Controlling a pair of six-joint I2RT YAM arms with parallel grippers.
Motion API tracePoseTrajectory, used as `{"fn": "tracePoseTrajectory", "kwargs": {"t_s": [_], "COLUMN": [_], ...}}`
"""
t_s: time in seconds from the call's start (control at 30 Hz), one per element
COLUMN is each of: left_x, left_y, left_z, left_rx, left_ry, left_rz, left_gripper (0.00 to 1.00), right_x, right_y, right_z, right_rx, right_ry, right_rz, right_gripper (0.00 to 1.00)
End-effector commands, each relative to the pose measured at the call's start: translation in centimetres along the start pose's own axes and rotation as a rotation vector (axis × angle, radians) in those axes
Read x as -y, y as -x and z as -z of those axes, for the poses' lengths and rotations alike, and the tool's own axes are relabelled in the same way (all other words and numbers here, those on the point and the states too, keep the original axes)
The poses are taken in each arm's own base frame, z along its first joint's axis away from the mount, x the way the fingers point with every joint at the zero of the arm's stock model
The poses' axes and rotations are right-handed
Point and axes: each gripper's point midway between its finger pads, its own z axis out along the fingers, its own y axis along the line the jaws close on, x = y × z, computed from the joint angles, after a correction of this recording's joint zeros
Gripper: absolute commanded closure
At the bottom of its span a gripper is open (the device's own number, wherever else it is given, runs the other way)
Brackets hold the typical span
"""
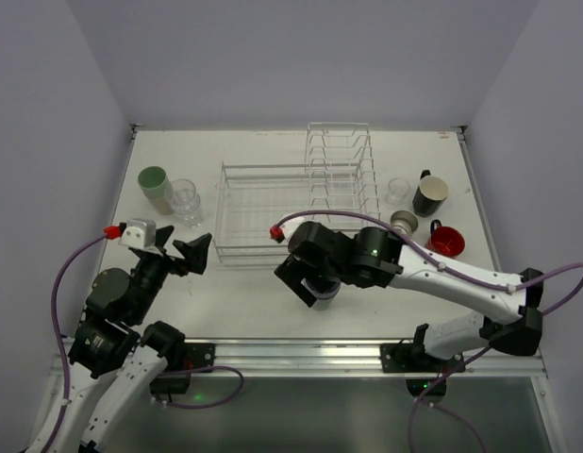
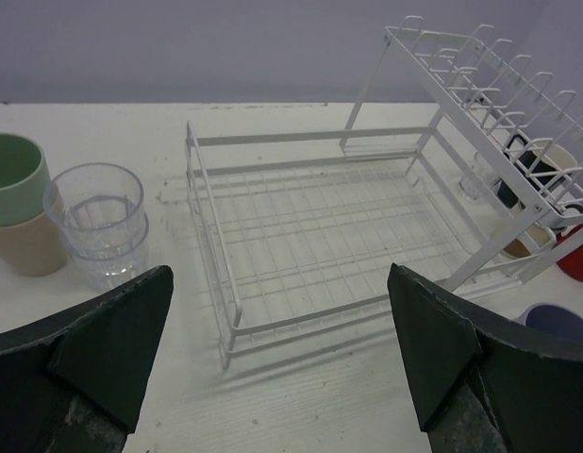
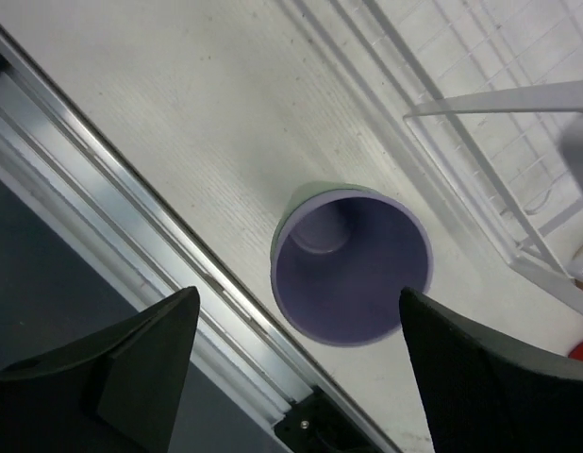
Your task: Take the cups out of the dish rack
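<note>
setting: a white table [image 1: 244, 293] boxed in by plain pale grey walls [image 1: 273, 57].
near edge: a metal rail [image 1: 301, 354] runs along the table's front, with both arm bases bolted to it.
left pincer [image 2: 277, 274]: jaws spread wide and gripping nothing; it hangs over the table at the near left, facing the rack's left end and apart from it.
right pincer [image 3: 299, 297]: jaws apart above a cup; neither finger touches it and nothing is grasped.
lavender cup [image 3: 353, 269]: stands upright, mouth up, on the table between the rail and the rack's near side, outside the rack. a thin greenish edge shows at its outer rim; i cannot tell whether that is a second cup.
dish rack [image 1: 263, 212]: white wire, mid-table; the low basket section is on the left and the taller section of upright dividers is at the far right.
left group: a pale green tumbler [image 2: 13, 179] nested in a beige tumbler [image 2: 27, 250], with stacked clear glasses [image 2: 95, 222] just beside them, all on the table left of the rack.
right group: red mug [image 1: 446, 239] nearest, then tan cup [image 1: 403, 222], black mug [image 1: 429, 194] and a single clear glass [image 1: 398, 190], all on the table right of the rack.
</note>
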Motion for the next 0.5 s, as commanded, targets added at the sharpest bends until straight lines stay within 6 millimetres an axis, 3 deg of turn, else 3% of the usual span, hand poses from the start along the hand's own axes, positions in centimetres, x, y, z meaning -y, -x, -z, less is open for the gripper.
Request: {"fn": "tracePoseTrajectory", "kwargs": {"t_s": [0.0, 0.07, 0.13, 0.17, 0.23, 0.27, 0.3, 0.37, 0.43, 0.47], "left_x": [1.0, 2.5, 4.2, 4.8, 5.8, 6.1, 6.3, 7.0, 7.3, 7.5], "left_y": [1.5, 3.2, 5.6, 6.9, 9.7, 10.9, 11.9, 15.0, 16.4, 18.1], "left_z": [-0.3, 0.0, 0.9, 1.2, 2.0, 2.3, 2.6, 3.3, 3.1, 3.8], "left_rx": [0.04, 0.078, 0.133, 0.158, 0.201, 0.221, 0.239, 0.29, 0.3, 0.335], "left_ry": [-0.047, -0.113, -0.195, -0.224, -0.26, -0.268, -0.272, -0.29, -0.29, -0.297], "left_rz": [0.011, 0.045, 0.057, 0.06, 0.056, 0.055, 0.054, 0.045, 0.041, 0.037], "left_gripper": [0.0, 0.0, 0.0, 0.0, 0.0, 0.0, 0.0, 0.0, 0.0, 0.0], "right_x": [1.1, 2.5, 3.1, 4.2, 4.9, 6.4, 6.9, 8.8, 10.1, 10.9], "right_y": [4.5, 5.7, 7.3, 7.2, 7.8, 7.7, 7.1, 6.0, 5.1, 4.3], "right_z": [5.8, 9.2, 11.5, 14.7, 17.4, 21.2, 21.4, 24.8, 26.6, 27.9], "right_rx": [0.288, 0.452, 0.617, 0.733, 0.892, 1.038, 1.071, 1.226, 1.312, 1.369], "right_ry": [0.022, 0.02, 0.04, 0.057, 0.093, 0.113, 0.113, 0.132, 0.138, 0.144], "right_rz": [-0.06, -0.108, -0.162, -0.207, -0.269, -0.337, -0.368, -0.464, -0.528, -0.569], "right_gripper": [0.09, 0.01, 0.01, 0.01, 0.01, 0.01, 0.01, 0.01, 0.01, 0.01]}}
